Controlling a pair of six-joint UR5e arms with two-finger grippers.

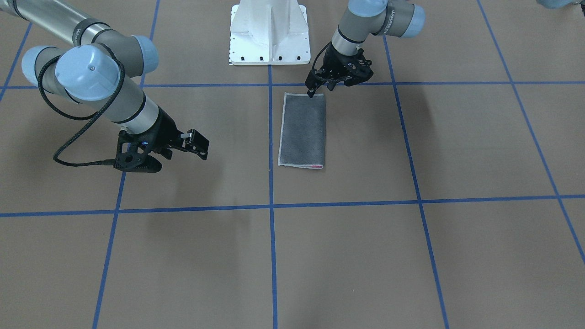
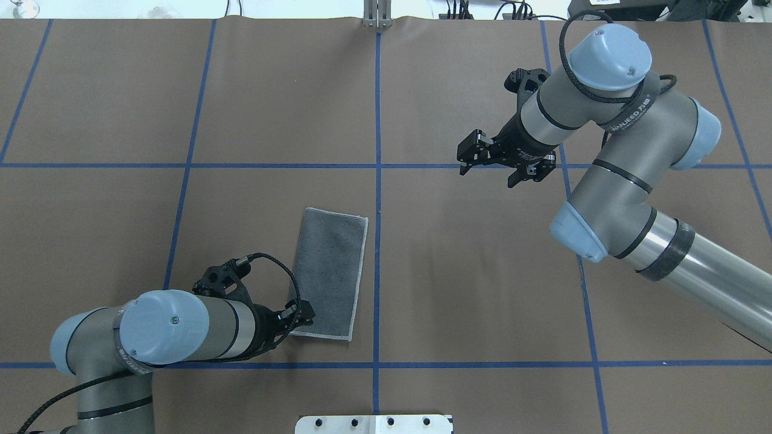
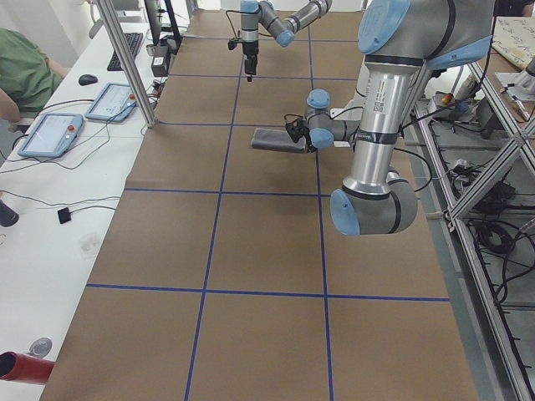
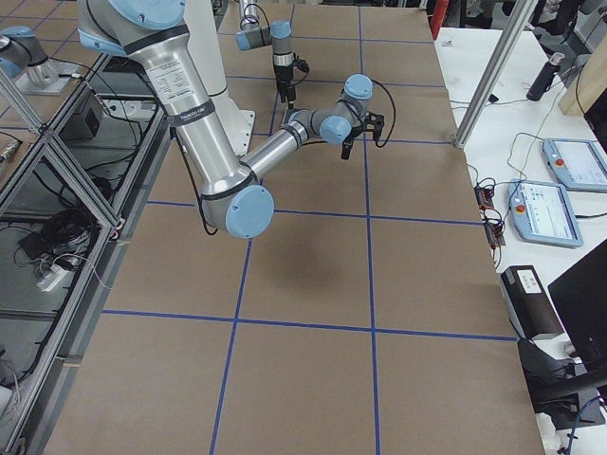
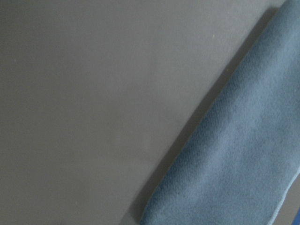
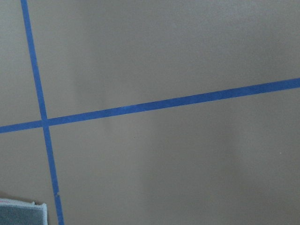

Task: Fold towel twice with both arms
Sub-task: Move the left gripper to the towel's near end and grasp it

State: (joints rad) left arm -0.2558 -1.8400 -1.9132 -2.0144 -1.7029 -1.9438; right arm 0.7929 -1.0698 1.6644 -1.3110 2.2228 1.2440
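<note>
The towel point(image 2: 329, 271) lies flat on the counter point(image 2: 470, 289) as a narrow rectangle, dark grey face up, with its pale stitched border along the long side nearest the middle blue tape line point(image 2: 378, 241). A sliver of pink peeks out at the corner of its far short end. It sits in the half of the counter toward the robot's edge, just to the robot's left of that middle line and not far from the white pedestal point(image 1: 268, 32).

The left end effector point(image 2: 300, 318) is down at the towel's near short end, at the corner away from the tape line, right against the cloth. Its fingers are spread, not pinching the edge.

The right end effector point(image 2: 490, 166) hangs well apart from the towel, across the middle line and nearer the counter's far edge, its fingers spread and holding nothing.
</note>
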